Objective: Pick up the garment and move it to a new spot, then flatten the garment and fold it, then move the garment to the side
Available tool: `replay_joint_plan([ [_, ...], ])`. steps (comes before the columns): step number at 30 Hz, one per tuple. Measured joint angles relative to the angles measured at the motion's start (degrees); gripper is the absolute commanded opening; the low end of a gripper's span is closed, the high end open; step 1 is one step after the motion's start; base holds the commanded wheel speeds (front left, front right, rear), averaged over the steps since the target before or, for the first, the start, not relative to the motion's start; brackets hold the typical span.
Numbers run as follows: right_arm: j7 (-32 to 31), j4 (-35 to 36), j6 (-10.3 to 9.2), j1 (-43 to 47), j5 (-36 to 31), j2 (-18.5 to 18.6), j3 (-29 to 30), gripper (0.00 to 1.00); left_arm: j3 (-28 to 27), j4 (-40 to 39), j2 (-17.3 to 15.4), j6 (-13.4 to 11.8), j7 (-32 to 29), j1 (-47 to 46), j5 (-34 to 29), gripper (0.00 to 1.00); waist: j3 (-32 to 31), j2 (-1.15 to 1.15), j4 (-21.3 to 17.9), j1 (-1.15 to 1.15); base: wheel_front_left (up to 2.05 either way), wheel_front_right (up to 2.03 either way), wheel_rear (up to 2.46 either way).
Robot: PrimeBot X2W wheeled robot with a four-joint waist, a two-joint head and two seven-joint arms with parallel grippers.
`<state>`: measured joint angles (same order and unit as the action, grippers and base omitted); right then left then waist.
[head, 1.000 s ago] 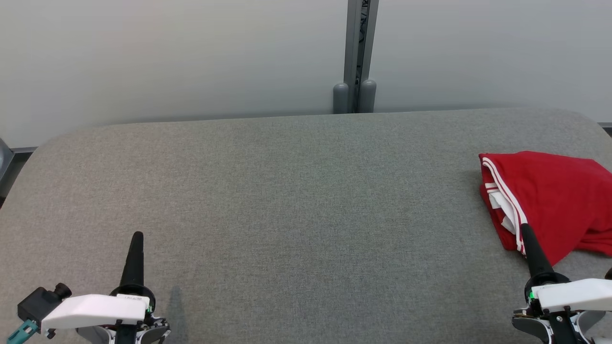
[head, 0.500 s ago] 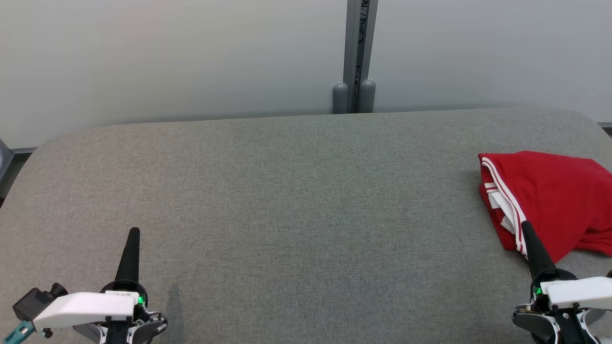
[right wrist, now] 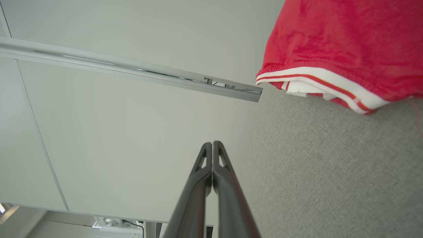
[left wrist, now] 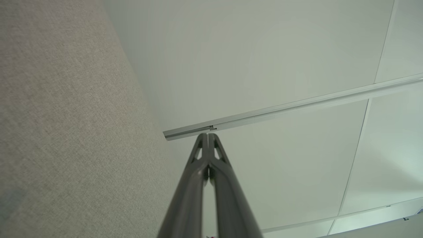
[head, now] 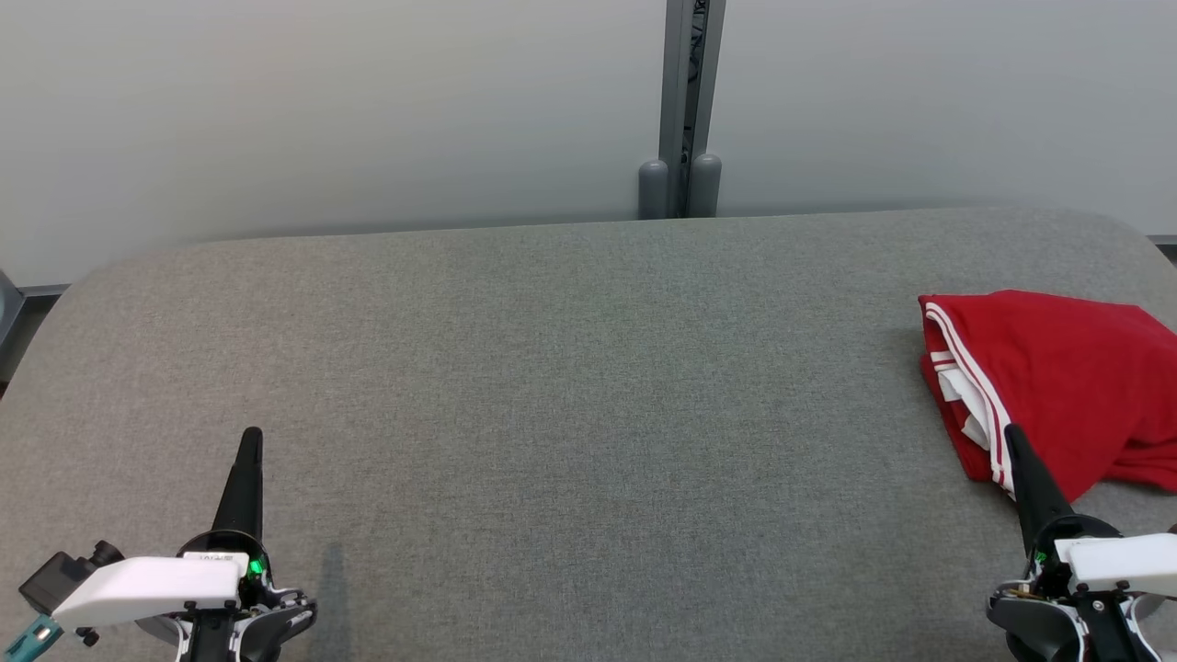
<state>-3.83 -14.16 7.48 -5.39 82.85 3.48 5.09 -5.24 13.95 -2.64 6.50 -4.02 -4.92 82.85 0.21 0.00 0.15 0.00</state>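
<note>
Folded red garment [head: 1067, 368] lay at table's [head: 588, 368] right end, left gripper [head: 249, 437] pressed together, empty, right gripper [head: 1011, 432] likewise, near garment.

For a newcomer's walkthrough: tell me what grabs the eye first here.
The red garment, loosely folded with a white-striped edge, lies at the right end of the grey table. The left gripper at the lower left and the right gripper at the lower right are both shut, holding nothing. The right one points up beside the garment's striped edge.

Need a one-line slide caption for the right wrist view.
Shut right gripper held clear of the white-trimmed red garment lying on the grey table.
</note>
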Motion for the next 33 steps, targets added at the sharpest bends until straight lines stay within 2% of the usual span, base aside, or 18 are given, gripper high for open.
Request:
replay_joint_plan([
  [24, -2.6, 0.1, 0.00, -0.5, 8.8, -0.6, 1.4, 0.00, -1.1, 0.1, -0.1, 0.8, -2.5, -0.7, 9.1, 0.00, 0.0, 0.00, -0.1, 0.00, 0.00, 0.00, 0.00],
  [33, -2.7, 0.1, 0.00, -0.5, 9.5, -0.7, 1.5, 0.00, -1.2, 0.1, -0.1, 0.9, -2.5, -0.9, 9.5, 0.00, 0.0, 0.00, -0.2, 0.00, 0.00, 0.00, 0.00],
])
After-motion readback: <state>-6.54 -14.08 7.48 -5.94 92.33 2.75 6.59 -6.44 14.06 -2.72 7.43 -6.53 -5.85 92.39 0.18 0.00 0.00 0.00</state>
